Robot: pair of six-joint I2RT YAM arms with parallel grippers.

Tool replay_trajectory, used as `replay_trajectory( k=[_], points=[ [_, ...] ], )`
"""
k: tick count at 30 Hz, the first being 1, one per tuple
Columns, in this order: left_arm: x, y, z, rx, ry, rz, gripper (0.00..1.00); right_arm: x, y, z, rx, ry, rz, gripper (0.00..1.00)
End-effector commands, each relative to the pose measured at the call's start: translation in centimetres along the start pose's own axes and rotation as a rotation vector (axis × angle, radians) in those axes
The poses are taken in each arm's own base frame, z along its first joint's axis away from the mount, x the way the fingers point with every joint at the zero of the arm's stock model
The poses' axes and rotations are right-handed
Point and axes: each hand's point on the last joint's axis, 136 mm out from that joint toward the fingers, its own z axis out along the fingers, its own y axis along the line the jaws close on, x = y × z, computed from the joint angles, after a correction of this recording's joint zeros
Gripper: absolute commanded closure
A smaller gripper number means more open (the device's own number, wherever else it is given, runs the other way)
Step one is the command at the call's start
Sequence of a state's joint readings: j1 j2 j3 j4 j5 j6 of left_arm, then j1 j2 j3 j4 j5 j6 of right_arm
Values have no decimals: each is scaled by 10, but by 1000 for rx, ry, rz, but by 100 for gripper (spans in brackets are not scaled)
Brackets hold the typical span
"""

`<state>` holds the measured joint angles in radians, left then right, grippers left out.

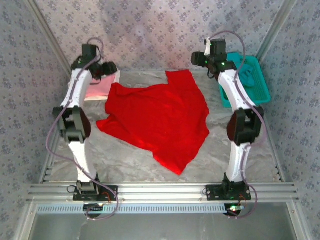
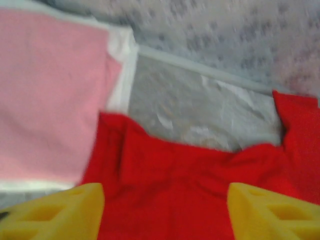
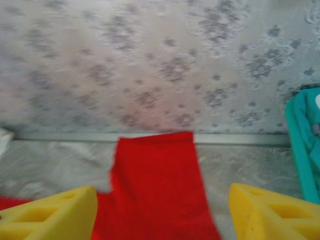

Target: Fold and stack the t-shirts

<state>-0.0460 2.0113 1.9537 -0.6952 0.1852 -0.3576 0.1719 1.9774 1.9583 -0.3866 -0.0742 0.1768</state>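
A bright red t-shirt [image 1: 157, 117] lies spread and rumpled across the middle of the table, one sleeve [image 3: 157, 175] reaching the back wall. A folded pale pink t-shirt [image 1: 100, 89] rests at the back left on a flat white sheet [image 2: 121, 65]. My left gripper [image 2: 165, 212] hangs open over the red shirt's left edge [image 2: 175, 170], beside the pink shirt [image 2: 45, 95]. My right gripper [image 3: 162, 215] is open above the red sleeve near the back wall. Nothing sits between either pair of yellow fingers [image 3: 55, 212].
A teal plastic mesh basket [image 1: 257, 80] with teal cloth inside stands at the back right, its corner [image 3: 302, 145] showing in the right wrist view. Patterned walls close in the back and sides. A metal rail [image 1: 165, 191] runs along the near edge.
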Motion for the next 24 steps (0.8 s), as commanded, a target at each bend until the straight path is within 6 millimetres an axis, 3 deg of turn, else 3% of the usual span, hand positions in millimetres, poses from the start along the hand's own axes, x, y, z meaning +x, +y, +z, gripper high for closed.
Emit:
replay_trajectory(
  k=[1,3,6,9,11,13,16,19,24],
  points=[
    [55,27,0,-35,3,-83,43,73,11,-18,-5,169,70,39],
    [91,51,-8,-90,59,-144,45,120,15,-25,2,258,98,49],
    [145,75,-12,-149,182,-185,46,171,23,-35,6,354,126,66],
    [189,107,-15,-265,265,-214,45,212,26,-38,38,449,146,74],
    [207,119,-17,-291,286,-243,44,232,27,-36,27,506,177,77],
    [215,127,-18,-313,279,-246,45,243,27,-35,36,521,194,79],
    [220,142,-20,-356,255,-261,62,261,21,-33,69,538,207,81],
    [222,158,-25,-363,224,-317,67,285,20,-27,61,601,244,84],
    [213,165,-32,-326,156,-364,100,318,4,-24,118,645,292,85]
  ],
)
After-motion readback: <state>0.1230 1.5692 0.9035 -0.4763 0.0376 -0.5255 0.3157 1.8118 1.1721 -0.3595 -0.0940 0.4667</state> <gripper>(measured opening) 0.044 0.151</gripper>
